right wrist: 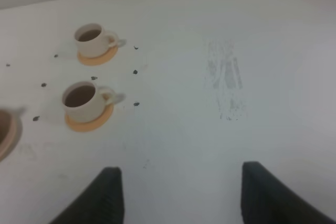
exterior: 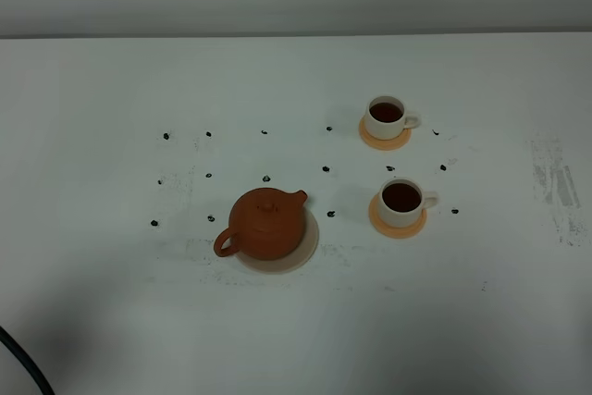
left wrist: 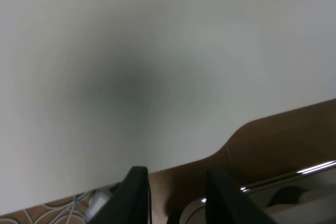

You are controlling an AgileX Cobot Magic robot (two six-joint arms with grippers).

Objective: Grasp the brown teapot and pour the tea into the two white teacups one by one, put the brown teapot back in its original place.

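The brown teapot (exterior: 266, 223) sits upright on the pale beige disc (exterior: 309, 249), its original place, left of the table's middle, with its spout toward the cups. Two white teacups hold dark tea, each on an orange coaster: the far one (exterior: 387, 116) (right wrist: 93, 39) and the near one (exterior: 403, 201) (right wrist: 83, 100). Neither gripper shows in the exterior high view. My left gripper (left wrist: 176, 198) hangs over the table's edge, its fingers apart with nothing between them. My right gripper (right wrist: 178, 192) stands open and empty over bare table, well away from the cups.
Small black dots mark a grid on the white table (exterior: 111, 90) around the teapot and cups. A grey scuffed patch (exterior: 555, 187) lies at the right. A dark cable (exterior: 23, 363) crosses the near left corner. Brown floor (left wrist: 283, 140) shows past the table edge.
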